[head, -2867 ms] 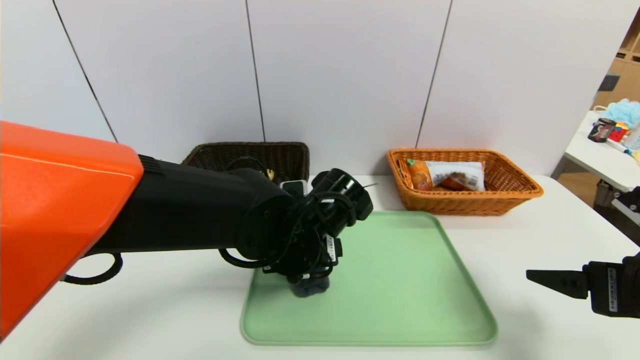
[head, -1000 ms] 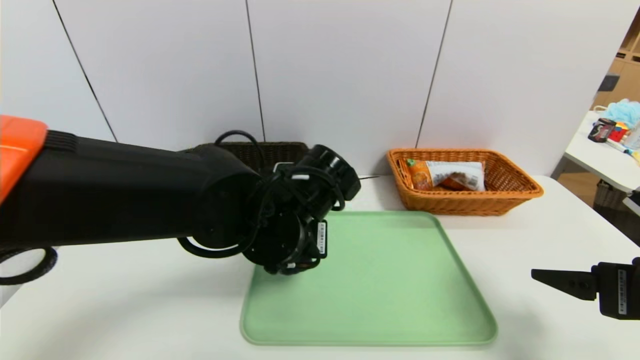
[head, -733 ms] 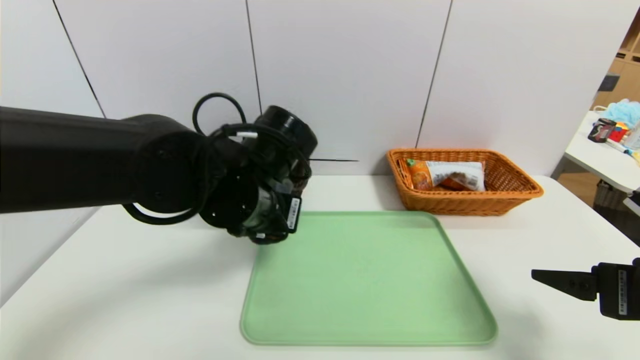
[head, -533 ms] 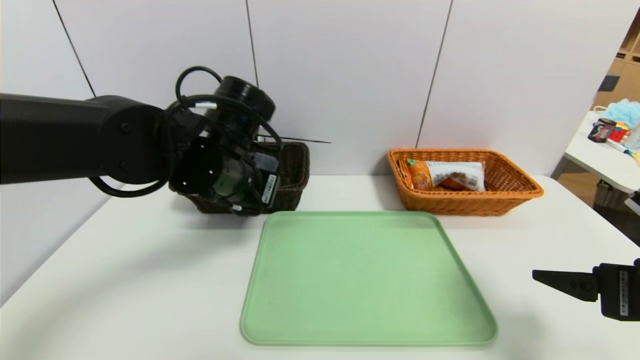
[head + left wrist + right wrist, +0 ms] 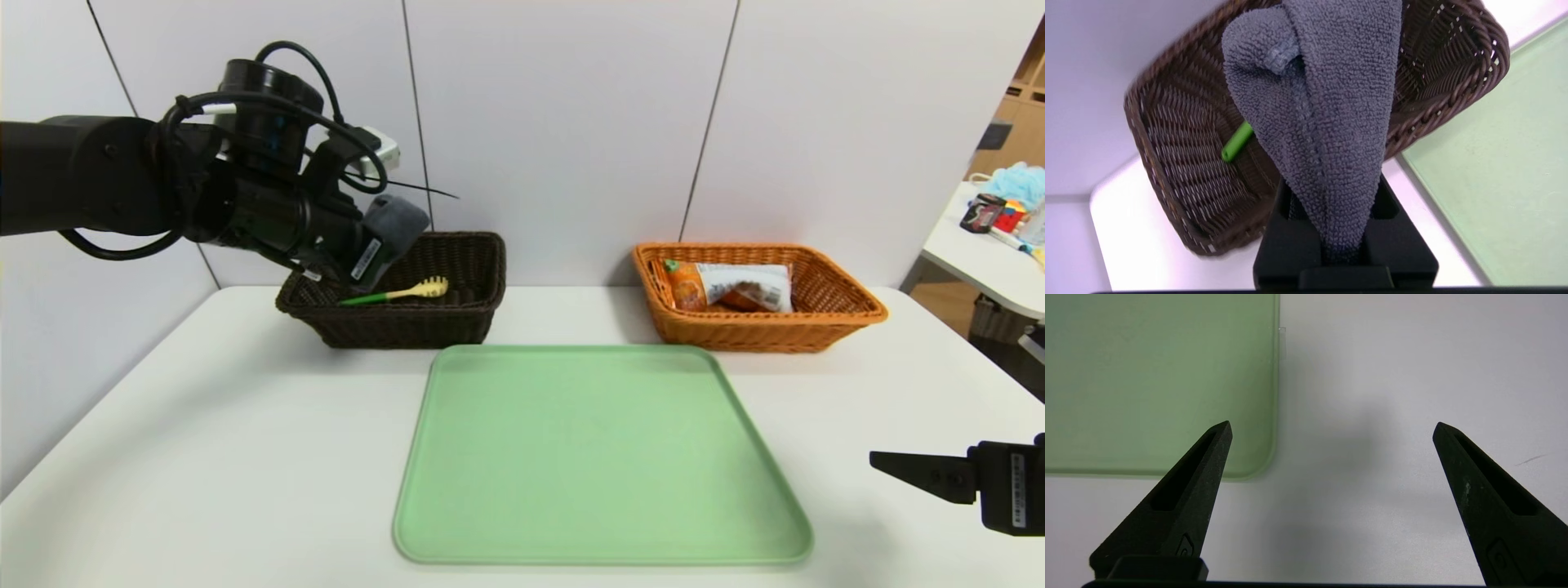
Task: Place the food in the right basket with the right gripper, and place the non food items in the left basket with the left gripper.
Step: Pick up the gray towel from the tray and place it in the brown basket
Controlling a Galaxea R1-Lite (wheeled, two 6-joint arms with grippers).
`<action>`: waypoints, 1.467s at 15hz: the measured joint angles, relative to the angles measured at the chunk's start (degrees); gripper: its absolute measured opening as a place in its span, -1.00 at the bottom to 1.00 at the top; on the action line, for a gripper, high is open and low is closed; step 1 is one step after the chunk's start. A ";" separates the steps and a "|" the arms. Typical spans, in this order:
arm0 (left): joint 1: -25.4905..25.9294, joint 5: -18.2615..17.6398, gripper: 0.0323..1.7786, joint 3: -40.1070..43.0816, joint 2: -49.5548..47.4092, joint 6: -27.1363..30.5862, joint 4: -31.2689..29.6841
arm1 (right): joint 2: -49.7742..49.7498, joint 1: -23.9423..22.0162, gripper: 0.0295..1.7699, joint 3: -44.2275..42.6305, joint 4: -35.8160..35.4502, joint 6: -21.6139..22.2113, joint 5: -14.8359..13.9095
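Left claw (image 5: 371, 245) is held above the near-left part of the dark brown left basket (image 5: 469, 306), pinched on the grey rolled cloth (image 5: 396, 222). In the head view, the yellow spoon-fork with green handle (image 5: 400, 291) is seen lying inside that basket. The orange snack bag (image 5: 729, 285) is seen in the orange-tan right basket (image 5: 841, 314). A green tray (image 5: 600, 457) is laid bare on the white surface (image 5: 204, 457) in front of both baskets. The right claw (image 5: 914, 472) is parked low at the right edge, beside the tray.

Left wrist view: the cloth (image 5: 1323, 114) is clamped between the black fingers (image 5: 1286, 228), hung over the basket (image 5: 1180, 163); only the green handle end (image 5: 1237, 141) is seen past it.

Right wrist view: the right claw (image 5: 1331, 430) is spread wide over the surface (image 5: 1392, 375), with the tray corner (image 5: 1167, 375) beside one finger.
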 joint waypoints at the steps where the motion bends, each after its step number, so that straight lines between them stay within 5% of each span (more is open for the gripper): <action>1: 1.38 -2.91 -0.75 -0.11 0.60 3.77 -1.16 | 0.00 -0.05 0.92 0.04 0.05 0.00 -0.09; 6: 4.51 -5.32 -0.75 -2.32 5.47 19.57 -2.32 | 0.11 -0.16 0.92 0.45 0.05 0.12 -0.18; 16: 6.73 -8.95 -0.75 -11.17 15.59 38.50 -7.39 | -0.24 -0.79 0.92 0.67 0.41 0.20 -0.60; 22: 7.00 -8.84 -0.75 -12.23 18.80 40.22 -7.66 | -0.85 -1.10 0.92 0.69 0.44 0.20 -0.67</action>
